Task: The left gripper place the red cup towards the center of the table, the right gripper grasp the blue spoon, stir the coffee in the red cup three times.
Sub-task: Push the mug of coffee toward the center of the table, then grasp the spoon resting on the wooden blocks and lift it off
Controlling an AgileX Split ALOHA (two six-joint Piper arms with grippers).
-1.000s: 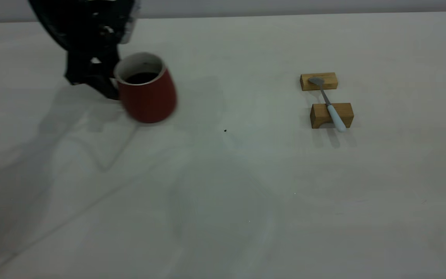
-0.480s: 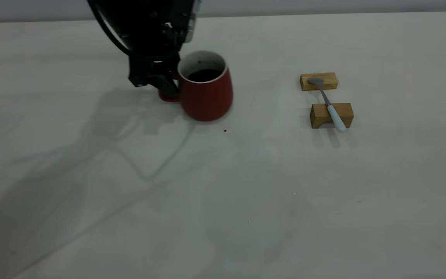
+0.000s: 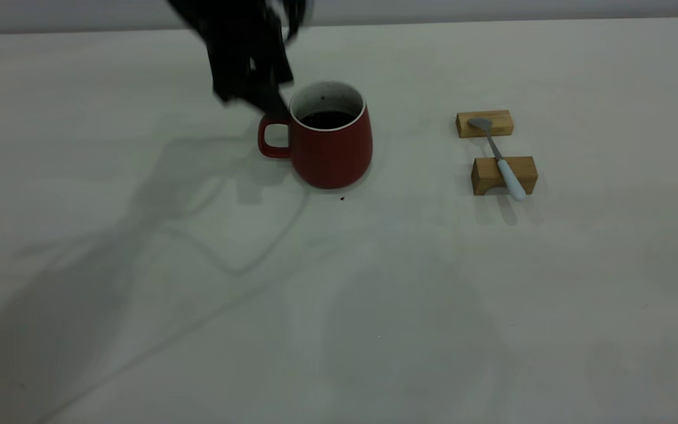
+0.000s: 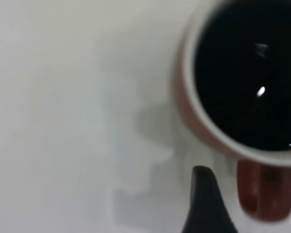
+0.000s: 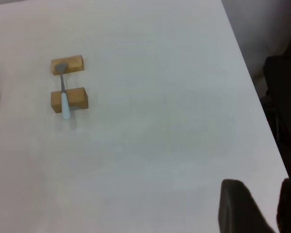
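The red cup [image 3: 332,147] stands upright near the middle of the table [image 3: 374,282], with dark coffee [image 3: 328,119] inside and its handle [image 3: 271,136] free. My left gripper [image 3: 265,100] hovers open just above and behind the handle, not touching it. In the left wrist view one dark finger [image 4: 206,204] sits beside the handle [image 4: 264,191], with a gap between them. The blue spoon [image 3: 502,159] lies across two wooden blocks to the right of the cup. My right gripper [image 5: 264,187] is parked above the table's right edge, far from the spoon [image 5: 64,99].
Two tan wooden blocks [image 3: 485,123] [image 3: 504,175] carry the spoon. A small dark speck [image 3: 342,198] lies on the table just in front of the cup. Off-white table surface spreads in front and to the left.
The cup travelled right from the table's left part to near the centre and now stands still. The left gripper has let go of the handle and lifted.
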